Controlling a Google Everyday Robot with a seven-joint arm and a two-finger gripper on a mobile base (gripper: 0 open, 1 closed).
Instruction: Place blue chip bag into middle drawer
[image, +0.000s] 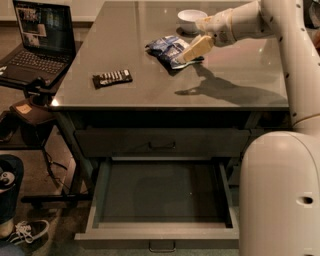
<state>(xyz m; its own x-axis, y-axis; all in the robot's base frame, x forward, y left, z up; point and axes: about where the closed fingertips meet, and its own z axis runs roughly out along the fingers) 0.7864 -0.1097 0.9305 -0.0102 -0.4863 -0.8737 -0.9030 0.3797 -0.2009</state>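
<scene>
The blue chip bag (168, 50) lies on the grey tabletop (235, 75) near the back, dark blue with white patches. My gripper (192, 51) hangs just over the bag's right edge, reaching in from the right on the white arm (250, 20). Its pale fingers (198, 47) point down and left at the bag. The middle drawer (162, 195) stands pulled out below the table front, with a bare grey floor and nothing in it.
A white bowl (192, 19) stands behind the gripper. A flat black bar (112, 78) lies on the table's left part. The shut upper drawer front (162, 142) has a small handle. A laptop (40, 40) sits on a side stand at left. My white base (280, 195) fills the lower right.
</scene>
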